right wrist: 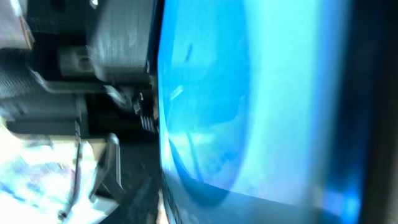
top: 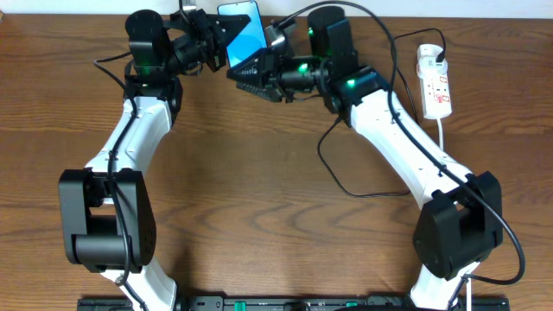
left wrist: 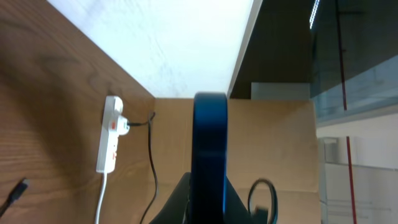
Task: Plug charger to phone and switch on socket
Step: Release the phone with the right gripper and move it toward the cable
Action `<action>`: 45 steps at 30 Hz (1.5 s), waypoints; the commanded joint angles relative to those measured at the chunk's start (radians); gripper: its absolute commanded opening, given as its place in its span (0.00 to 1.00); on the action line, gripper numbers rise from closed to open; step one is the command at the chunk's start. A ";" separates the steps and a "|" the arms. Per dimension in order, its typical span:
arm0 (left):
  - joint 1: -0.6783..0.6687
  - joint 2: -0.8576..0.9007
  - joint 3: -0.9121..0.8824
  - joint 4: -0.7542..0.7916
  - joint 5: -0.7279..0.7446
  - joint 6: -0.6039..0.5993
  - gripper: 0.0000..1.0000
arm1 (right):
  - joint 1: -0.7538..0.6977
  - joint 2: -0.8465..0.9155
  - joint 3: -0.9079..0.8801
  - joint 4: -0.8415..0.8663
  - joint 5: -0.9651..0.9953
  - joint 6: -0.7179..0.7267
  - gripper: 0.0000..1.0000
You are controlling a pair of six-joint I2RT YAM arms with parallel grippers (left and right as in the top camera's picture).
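Note:
The phone (top: 243, 33), with its light blue screen, is held up off the table at the far edge. My left gripper (top: 216, 43) is shut on it. In the left wrist view the phone (left wrist: 209, 137) shows edge-on between the jaws (left wrist: 208, 208). My right gripper (top: 252, 78) is right below and beside the phone, whose blurred screen (right wrist: 261, 93) fills the right wrist view; its jaws do not show clearly. The white socket (top: 435, 82) lies at the far right with the charger's white plug in it (left wrist: 124, 126). The charger cable (top: 346, 190) loops over the table, and its tip (left wrist: 17, 193) lies loose.
The socket's white cord (top: 442, 138) runs toward the front along the right arm. The wooden table's far edge meets a white wall (left wrist: 168, 43). A cardboard panel (left wrist: 280, 143) stands beyond the phone.

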 commanded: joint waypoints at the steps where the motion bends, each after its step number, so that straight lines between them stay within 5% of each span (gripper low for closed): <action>1: -0.007 -0.011 0.012 0.014 -0.027 -0.019 0.08 | -0.007 0.013 -0.007 -0.002 -0.011 -0.098 0.48; 9: -0.007 -0.011 0.012 0.014 -0.029 -0.019 0.07 | -0.123 0.006 -0.007 -0.034 -0.058 -0.181 0.51; 18: -0.007 -0.011 0.012 0.006 -0.030 -0.011 0.07 | -0.274 -0.055 -0.007 -0.305 0.008 -0.447 0.55; 28: -0.007 -0.011 0.012 -0.061 -0.029 0.064 0.07 | -0.261 -0.113 -0.007 -0.754 0.583 -0.675 0.54; 37: -0.008 -0.011 0.012 -0.072 -0.009 0.081 0.07 | -0.173 -0.113 -0.007 -0.771 0.923 -0.693 0.56; 45: -0.008 -0.011 0.012 -0.076 0.001 0.133 0.07 | -0.162 -0.113 -0.007 -0.796 1.043 -0.693 0.70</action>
